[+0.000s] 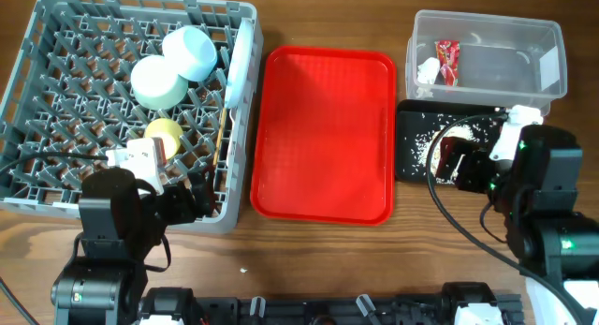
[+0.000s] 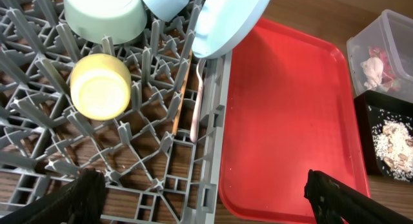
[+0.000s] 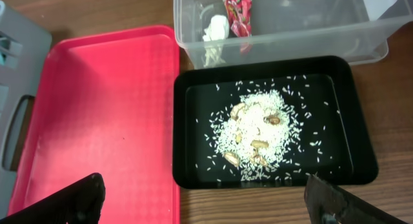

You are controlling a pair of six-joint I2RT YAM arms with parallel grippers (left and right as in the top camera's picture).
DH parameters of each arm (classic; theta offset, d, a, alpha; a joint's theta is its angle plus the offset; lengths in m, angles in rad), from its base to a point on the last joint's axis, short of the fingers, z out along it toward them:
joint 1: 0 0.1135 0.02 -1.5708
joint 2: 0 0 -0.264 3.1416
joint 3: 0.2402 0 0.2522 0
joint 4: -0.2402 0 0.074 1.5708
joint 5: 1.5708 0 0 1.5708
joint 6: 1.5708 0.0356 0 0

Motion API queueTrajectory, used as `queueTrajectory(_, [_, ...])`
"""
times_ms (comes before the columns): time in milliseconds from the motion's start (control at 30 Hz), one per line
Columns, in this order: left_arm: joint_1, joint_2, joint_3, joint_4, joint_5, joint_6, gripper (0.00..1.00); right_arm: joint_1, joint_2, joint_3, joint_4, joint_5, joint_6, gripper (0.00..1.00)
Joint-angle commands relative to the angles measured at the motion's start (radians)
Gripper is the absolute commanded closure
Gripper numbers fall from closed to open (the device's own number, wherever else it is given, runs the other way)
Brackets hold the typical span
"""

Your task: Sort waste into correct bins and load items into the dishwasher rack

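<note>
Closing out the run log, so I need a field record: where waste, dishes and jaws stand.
clear tub: red snack wrapper, white tissue inside
black tray: rice scraps
dishwasher rack: blue plate on edge, blue bowl, green bowl, yellow cup
red tray: bare
left jaws: open, empty
right jaws: open, empty

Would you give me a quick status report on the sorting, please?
Left gripper, right gripper open, empty. Wrapper, tissue in clear tub; scraps in black tray. Cup, bowls, plate in rack. Nothing blocking.
</note>
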Motion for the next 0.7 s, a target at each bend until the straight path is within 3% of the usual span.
queueTrajectory(0, [-0.004,-0.006,-0.010,0.002,0.013,0.002,0.00,0.000,-0.046,-0.026,0.001,0.024,0.013,0.00])
queueTrajectory(133, [-0.004,-0.006,-0.010,0.002,0.013,0.002,0.00,0.010,-0.336,-0.195,0.101,-0.008,0.012,0.00])
queueTrajectory(333, [-0.004,-0.006,-0.010,0.002,0.012,0.002,0.00,0.027,-0.753,-0.663,0.691,-0.117,0.014,0.00])
queueTrajectory(467, [-0.004,-0.006,-0.010,0.002,0.013,0.002,0.00,0.031,-0.849,-0.877,1.023,-0.122,0.010,0.00])
queueTrajectory(533, [-0.004,-0.006,-0.010,0.002,0.012,0.002,0.00,0.056,-0.849,-0.908,1.051,-0.107,-0.056,0.00])
queueTrajectory(600, [-0.004,-0.006,-0.010,0.002,0.013,0.002,0.00,0.098,-0.849,-0.930,1.048,-0.103,-0.224,0.00])
queueTrajectory(667, [-0.004,-0.006,-0.010,0.002,0.013,0.001,0.00,0.101,-0.849,-0.960,1.048,-0.103,-0.276,0.00])
